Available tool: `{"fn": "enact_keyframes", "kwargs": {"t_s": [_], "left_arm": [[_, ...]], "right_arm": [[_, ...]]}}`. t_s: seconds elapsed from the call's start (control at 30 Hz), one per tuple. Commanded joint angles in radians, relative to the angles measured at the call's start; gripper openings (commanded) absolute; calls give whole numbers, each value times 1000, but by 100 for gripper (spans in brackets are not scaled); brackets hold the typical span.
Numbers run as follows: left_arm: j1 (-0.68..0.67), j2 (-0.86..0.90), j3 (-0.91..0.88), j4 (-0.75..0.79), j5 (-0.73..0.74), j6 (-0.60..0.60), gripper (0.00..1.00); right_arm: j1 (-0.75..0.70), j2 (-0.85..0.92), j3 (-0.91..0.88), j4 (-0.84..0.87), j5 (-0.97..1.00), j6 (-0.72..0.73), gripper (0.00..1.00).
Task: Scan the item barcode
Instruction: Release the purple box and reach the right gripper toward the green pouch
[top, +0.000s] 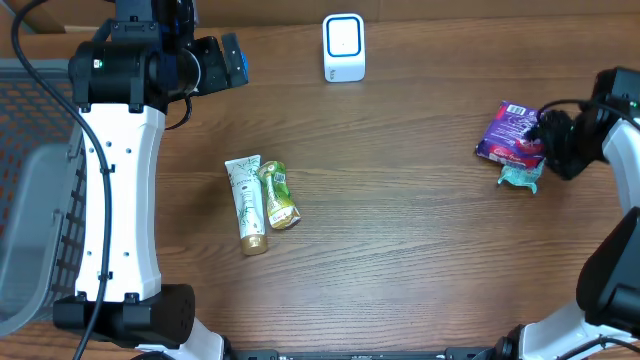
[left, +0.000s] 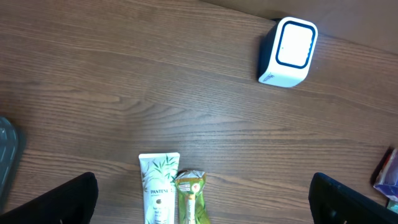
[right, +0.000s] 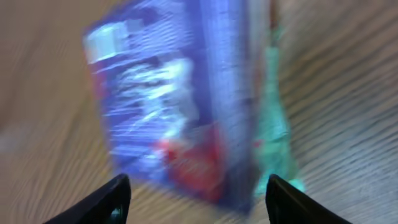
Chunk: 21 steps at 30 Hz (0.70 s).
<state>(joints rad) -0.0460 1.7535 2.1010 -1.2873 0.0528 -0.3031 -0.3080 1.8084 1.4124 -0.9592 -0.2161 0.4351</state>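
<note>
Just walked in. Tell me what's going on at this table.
Two robot arms have items to scan. On the right, the right end effector is at a purple packet that lies beside a teal wrapper. Its fingers are spread either side of the packet, but that view is blurred, so contact is unclear. The left end effector hangs open near the white scanner, holding nothing. A white tube and a green sachet lie side by side.

light: even, bright | overhead, left wrist: sharp | right wrist: purple packet (right: 174, 106) heavily motion-blurred
</note>
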Motion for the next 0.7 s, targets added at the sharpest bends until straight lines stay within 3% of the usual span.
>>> {"fn": "enact_keyframes", "kwargs": {"t_s": [0.0, 0.33, 0.67], "left_arm": [[-7, 1, 8, 2, 8, 19, 100], [-7, 1, 8, 2, 7, 19, 100], [-6, 1, 8, 2, 7, 19, 100]], "right_arm": [[76, -105, 103, -37, -113, -108, 72], [385, -95, 113, -40, -207, -129, 83], [675, -11, 113, 35, -204, -121, 83]]}}
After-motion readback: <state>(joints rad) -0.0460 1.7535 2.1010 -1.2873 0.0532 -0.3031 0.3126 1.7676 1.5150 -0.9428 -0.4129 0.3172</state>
